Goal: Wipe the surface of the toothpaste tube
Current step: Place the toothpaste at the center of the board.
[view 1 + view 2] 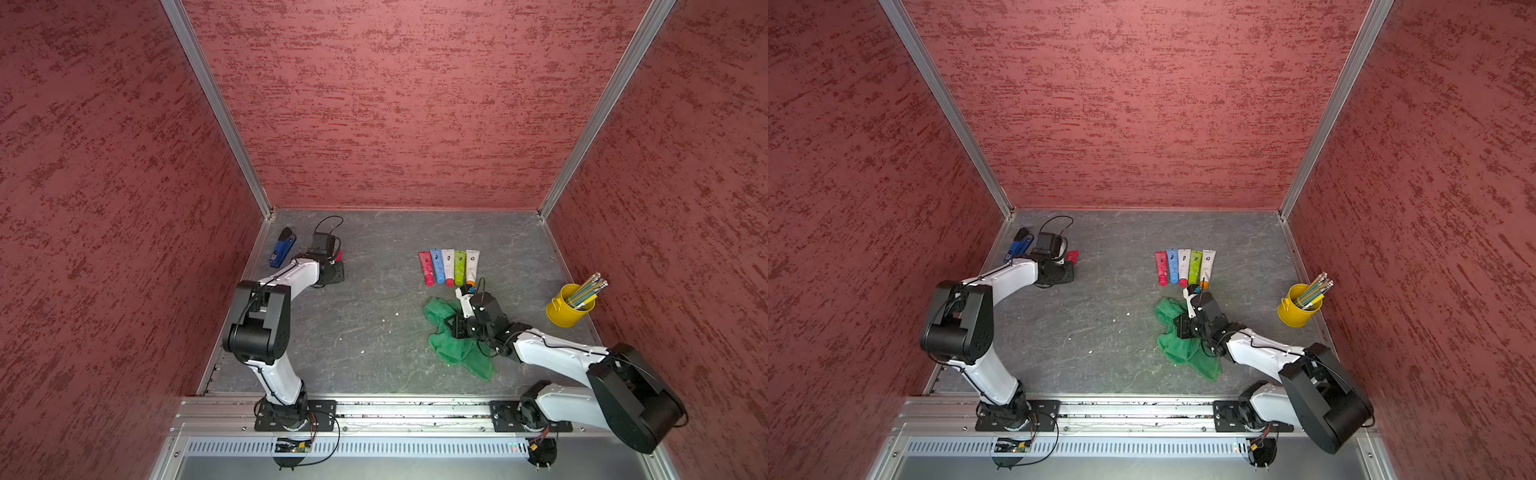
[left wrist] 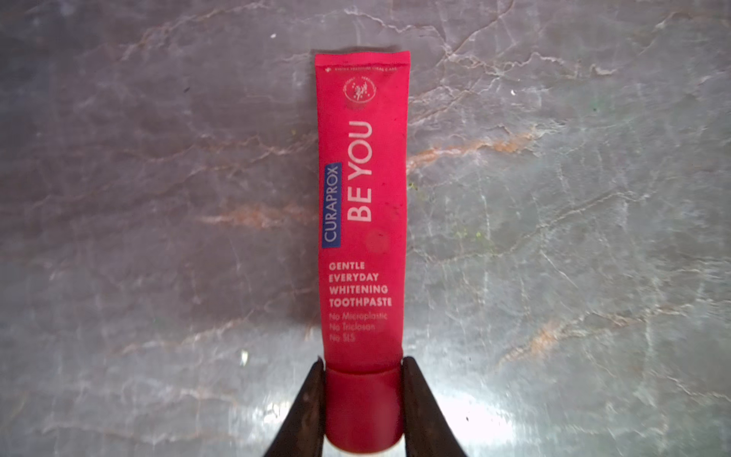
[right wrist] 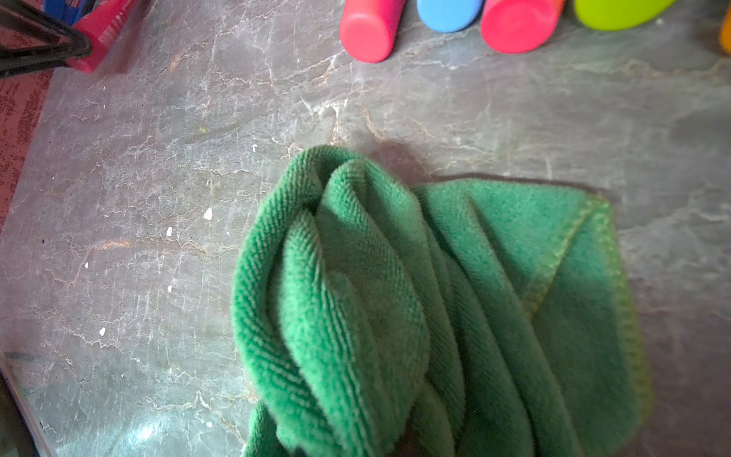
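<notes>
In left wrist view, left fingers (image 2: 312, 407) clamp tube (image 2: 362, 198) cap (image 2: 364, 403); in right wrist view, right fingers (image 1: 451, 327) pinch cloth (image 3: 395, 296)

On the red toothpaste tube (image 2: 362, 205) we read "CURAPROX" in white on a blue patch (image 2: 331, 205), with "BE YOU" in large letters beside it. Then come "GENTLE EVERYDAY WHITENING TOOTHPASTE" and, fainter, "No Microplastic", "No Triclosan", "No SLS". The fine line at its crimped end is too small for us to read.

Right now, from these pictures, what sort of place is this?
Probably a robot test cell, not a home: red textured walls on aluminium posts box in a grey marbled table, and two robot arms are bolted to its front rail.
</notes>
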`<action>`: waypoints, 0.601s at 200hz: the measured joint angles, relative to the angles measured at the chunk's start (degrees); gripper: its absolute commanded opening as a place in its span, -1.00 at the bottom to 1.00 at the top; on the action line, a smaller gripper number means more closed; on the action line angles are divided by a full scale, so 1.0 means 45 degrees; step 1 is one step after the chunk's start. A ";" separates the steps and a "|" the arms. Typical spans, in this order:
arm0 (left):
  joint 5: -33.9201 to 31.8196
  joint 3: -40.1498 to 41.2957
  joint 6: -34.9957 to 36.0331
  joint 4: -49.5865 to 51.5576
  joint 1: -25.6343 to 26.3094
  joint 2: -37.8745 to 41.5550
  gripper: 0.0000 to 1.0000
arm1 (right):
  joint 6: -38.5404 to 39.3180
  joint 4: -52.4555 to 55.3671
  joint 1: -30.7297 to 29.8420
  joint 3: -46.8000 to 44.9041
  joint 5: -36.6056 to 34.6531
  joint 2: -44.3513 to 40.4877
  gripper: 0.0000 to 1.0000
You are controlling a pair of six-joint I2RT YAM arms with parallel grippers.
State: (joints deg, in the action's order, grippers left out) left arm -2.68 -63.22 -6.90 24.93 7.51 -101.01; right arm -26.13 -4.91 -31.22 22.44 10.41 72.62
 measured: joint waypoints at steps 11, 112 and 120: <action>0.0005 -0.0219 0.0345 0.0112 -0.0073 -0.0194 -1.00 | 0.0010 -0.0005 0.0000 0.0000 0.0015 0.0000 -1.00; -0.0563 -0.0894 0.1467 0.0568 -0.1005 -0.1005 -0.91 | 0.0015 -0.0107 0.0000 0.0000 0.0180 0.0175 -1.00; -0.0568 -0.0894 0.1501 0.0568 -0.0976 -0.1025 -0.89 | 0.0015 -0.0107 0.0000 0.0000 0.0180 0.0175 -1.00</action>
State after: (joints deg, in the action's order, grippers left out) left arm -5.23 -67.24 -0.14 27.49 3.11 -105.62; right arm -26.06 -5.39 -31.22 22.44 11.22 73.41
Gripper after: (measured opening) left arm 0.294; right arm 0.086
